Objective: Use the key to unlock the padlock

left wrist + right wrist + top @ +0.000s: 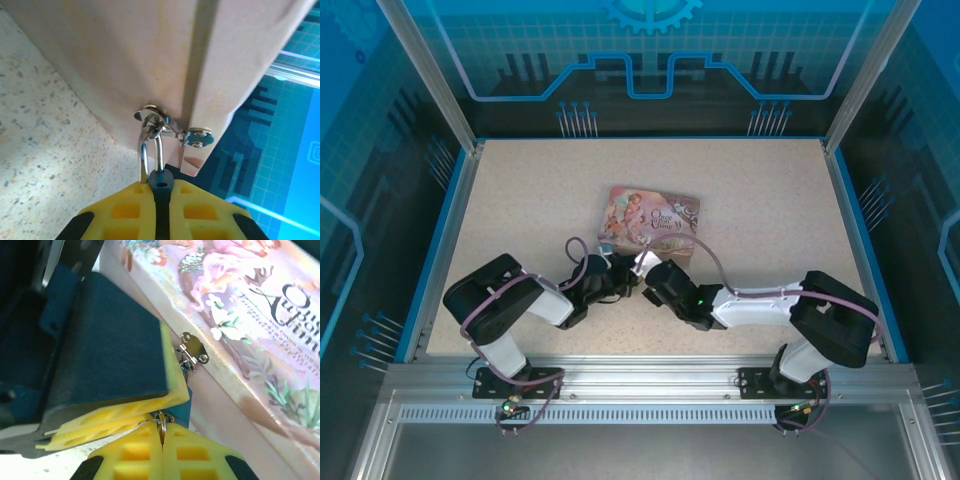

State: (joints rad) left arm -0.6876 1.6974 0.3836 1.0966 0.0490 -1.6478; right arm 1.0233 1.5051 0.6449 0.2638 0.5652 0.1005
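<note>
Yellow left jaws clamp the padlock [160,180] on the tin [125,60] hasp [197,137]; right jaws pinch the key [161,424].

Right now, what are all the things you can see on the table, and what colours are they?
tin box: one, pink with pictures, middle of the table
clasp: one, silver, on the tin box's front side
padlock: one, silver loop, hooked through the clasp
key: one, thin metal, near the clasp
table: one, speckled beige, under everything
left claw: one, yellow, shut on the padlock
right claw: one, yellow, shut on the key
</note>
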